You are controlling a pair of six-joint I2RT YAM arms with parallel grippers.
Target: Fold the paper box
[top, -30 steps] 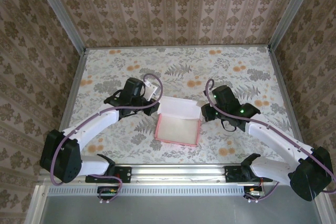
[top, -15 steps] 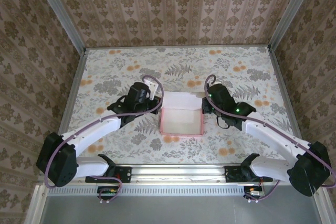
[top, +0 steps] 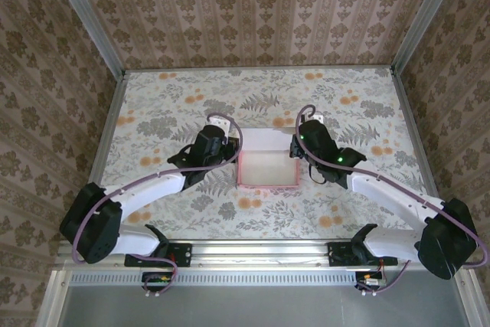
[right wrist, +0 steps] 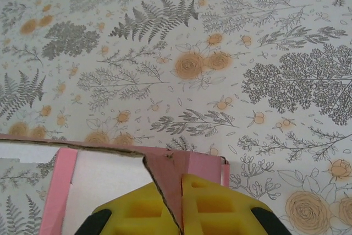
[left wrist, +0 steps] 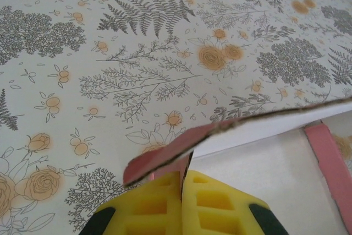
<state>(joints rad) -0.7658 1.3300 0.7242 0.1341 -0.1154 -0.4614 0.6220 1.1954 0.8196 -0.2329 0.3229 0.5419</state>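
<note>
Paper box [top: 267, 168] [left wrist: 264, 169] [right wrist: 110, 177] flat on floral table [top: 184, 97], approx mid-width, pale inner face up, pink rim round it. Left + right side flaps raised. Pale panel at far side, angle unclear.

Round box: floral print on all sides, metal rail [top: 260, 249] well to near side, patterned walls [top: 253, 13] well beyond far side. Both arms reach in from near side, one per flank of box. Cables loop above wrists, not touching box.

Left gripper [top: 230, 151] [left wrist: 181, 182] at box's left far corner. Clenched tight, yellow pads [left wrist: 148, 202] pressed together w/ thin pink-faced flap edge pinched between. Raw cardboard edge runs away to right of pads, pale inner face below it.

Right gripper [top: 300, 147] [right wrist: 180, 191] at box's right far corner, likewise clamped. Pads [right wrist: 220, 207] nip a pink flap, torn-looking brown edge just left of the pinch. Pink strip + pale panel further left in right wrist view.
</note>
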